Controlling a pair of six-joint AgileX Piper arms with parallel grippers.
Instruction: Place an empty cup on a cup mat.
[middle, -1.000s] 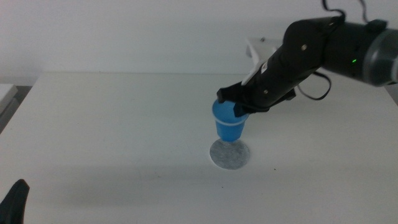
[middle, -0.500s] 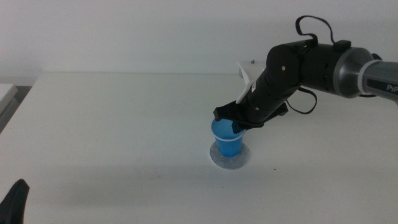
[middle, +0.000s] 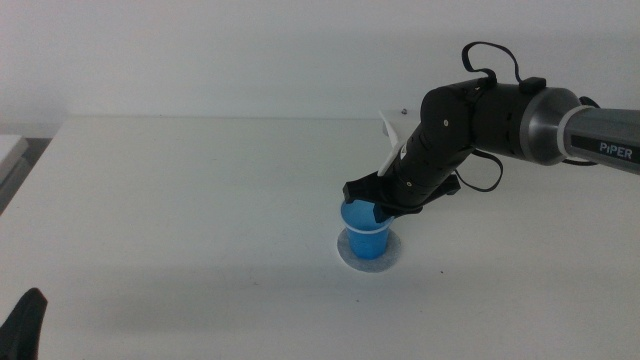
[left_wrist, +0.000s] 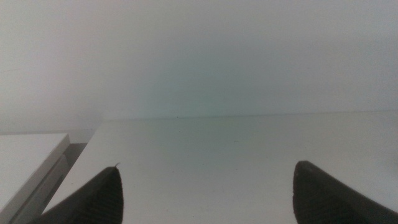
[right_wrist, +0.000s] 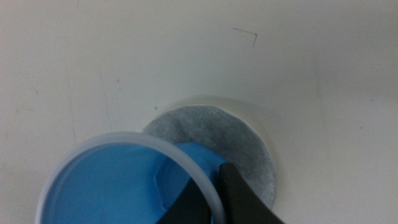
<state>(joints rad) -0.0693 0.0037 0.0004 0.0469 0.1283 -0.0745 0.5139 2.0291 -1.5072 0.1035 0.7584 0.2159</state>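
The blue cup (middle: 365, 232) stands upright with its base down on the grey cup mat (middle: 346, 256), near the table's middle. My right gripper (middle: 378, 203) comes in from the right and is shut on the cup's rim, one jaw inside the cup and one outside. In the right wrist view the cup (right_wrist: 118, 186) is empty and covers part of the mat (right_wrist: 239, 140), with the gripper (right_wrist: 208, 186) pinching the whitish rim. My left gripper (middle: 25, 325) waits at the bottom left corner of the middle view. Its jaws stand wide apart and empty in the left wrist view (left_wrist: 205, 193).
A white flat object (middle: 10, 155) lies off the table's left edge and also shows in the left wrist view (left_wrist: 31, 162). A small white piece (middle: 390, 128) is part of the right arm. The white table (middle: 180, 200) spreads around the mat.
The right gripper has lowered the cup from a little above the mat down onto it. The arm has swung lower and slightly left. The left arm has not moved.
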